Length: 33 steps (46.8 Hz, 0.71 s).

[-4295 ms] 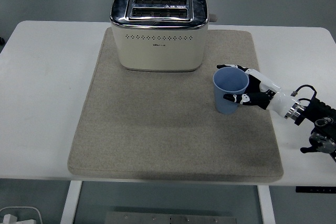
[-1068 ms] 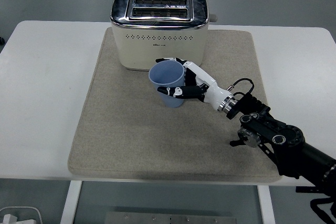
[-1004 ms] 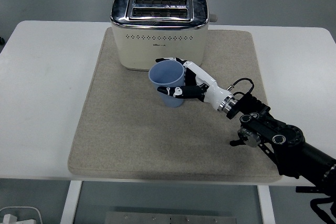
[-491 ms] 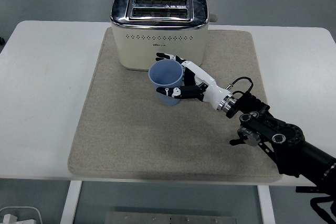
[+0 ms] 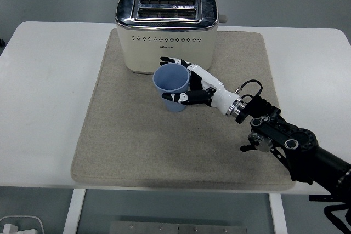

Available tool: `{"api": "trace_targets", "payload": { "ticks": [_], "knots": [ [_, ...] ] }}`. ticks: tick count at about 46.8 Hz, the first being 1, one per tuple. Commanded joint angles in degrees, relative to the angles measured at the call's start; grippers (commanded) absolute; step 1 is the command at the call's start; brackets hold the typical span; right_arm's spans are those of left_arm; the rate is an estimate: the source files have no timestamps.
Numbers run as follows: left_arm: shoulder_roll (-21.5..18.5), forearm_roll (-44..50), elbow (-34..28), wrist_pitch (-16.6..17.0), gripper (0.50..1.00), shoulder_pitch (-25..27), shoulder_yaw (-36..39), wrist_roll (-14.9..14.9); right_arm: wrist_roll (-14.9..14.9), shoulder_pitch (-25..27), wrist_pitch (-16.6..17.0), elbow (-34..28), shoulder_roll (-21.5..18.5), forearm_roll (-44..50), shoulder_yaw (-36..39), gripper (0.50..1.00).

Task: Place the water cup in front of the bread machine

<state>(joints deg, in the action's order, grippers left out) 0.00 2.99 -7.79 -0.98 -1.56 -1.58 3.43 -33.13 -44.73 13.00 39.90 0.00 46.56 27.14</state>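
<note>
Mat of coarse beige fabric (image 5: pixel 137 152) covered the white table (image 5: pixel 44 108) nearest the camera. Above its middle, the right hand (image 5: pixel 193 86), white-backed with black fingers, was opened around the upright pale blue plastic cup (image 5: pixel 173 87), thumb on the near side. Just beyond the cup stood the cream, chrome-topped toaster (image 5: pixel 166 31), its front face directly behind, so drawing the hand away looked like the next move.

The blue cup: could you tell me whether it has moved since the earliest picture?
Yes. The blue cup went left, from the mat's right side to just before the toaster.
</note>
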Motion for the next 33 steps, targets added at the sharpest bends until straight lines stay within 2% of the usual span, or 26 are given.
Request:
{"api": "trace_targets", "payload": {
  "ticks": [1,27,33],
  "knots": [
    [0.0,0.0,0.1,0.0,1.0,0.0,0.0,0.0,0.0,0.0,0.0,0.0,0.0,0.0,-0.1,0.928],
    [0.0,0.0,0.1,0.0,1.0,0.0,0.0,0.0,0.0,0.0,-0.7,-0.1,0.0,-0.2,-0.2,0.928],
    [0.0,0.0,0.1,-0.1,1.0,0.0,0.0,0.0,0.0,0.0,0.1,-0.1,0.0,-0.2,-0.2,0.928]
  ]
}}
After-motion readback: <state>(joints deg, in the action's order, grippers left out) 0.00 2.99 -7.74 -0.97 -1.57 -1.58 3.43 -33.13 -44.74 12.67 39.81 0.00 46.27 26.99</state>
